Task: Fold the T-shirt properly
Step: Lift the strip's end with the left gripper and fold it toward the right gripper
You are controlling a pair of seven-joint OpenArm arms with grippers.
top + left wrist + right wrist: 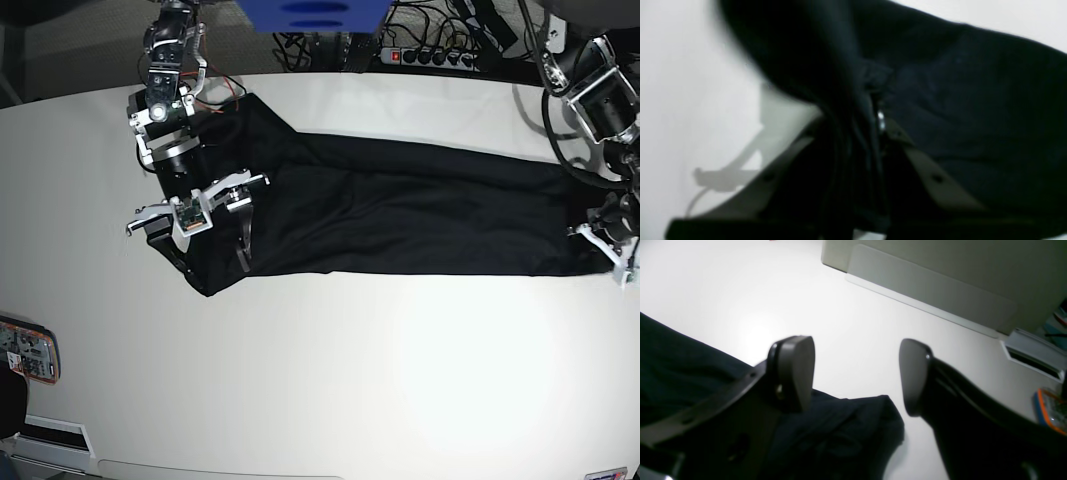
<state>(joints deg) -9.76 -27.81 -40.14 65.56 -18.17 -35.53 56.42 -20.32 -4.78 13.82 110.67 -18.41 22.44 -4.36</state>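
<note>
Left gripper [873,133] pinches the T-shirt [400,210] end taut; right gripper [857,373], jaws wide, hovers above the opposite end.

T-shirt [400,205]: soft black cloth, matt, lightly creased. Worktop [350,370]: smooth white surface with a faint sheen under the light. Right gripper [857,373] fingers [795,371]: dark rounded pads, smooth and semi-matt, plastic or rubber by the look.
</note>
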